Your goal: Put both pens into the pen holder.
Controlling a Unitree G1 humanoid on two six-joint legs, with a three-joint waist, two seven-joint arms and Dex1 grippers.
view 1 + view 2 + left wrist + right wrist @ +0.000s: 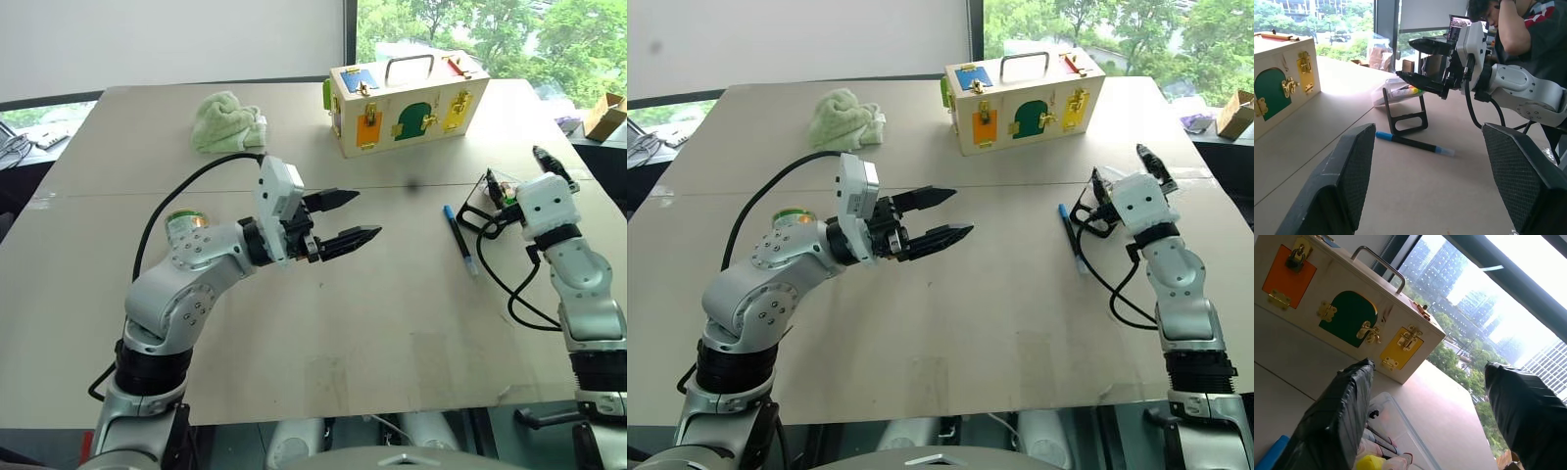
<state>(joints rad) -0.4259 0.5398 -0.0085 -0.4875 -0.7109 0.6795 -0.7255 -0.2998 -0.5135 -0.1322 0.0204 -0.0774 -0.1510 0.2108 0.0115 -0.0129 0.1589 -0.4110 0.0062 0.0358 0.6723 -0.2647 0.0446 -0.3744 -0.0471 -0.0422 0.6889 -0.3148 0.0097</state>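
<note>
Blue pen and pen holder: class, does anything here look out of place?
Yes. The blue pen lies flat on the table beside the pen holder rather than inside it. Nothing looks spilled or damaged.

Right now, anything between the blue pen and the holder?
Nothing visible. The blue pen lies on bare table just left of the holder. The open right gripper hangs over the holder's tray, not in that gap.
</note>
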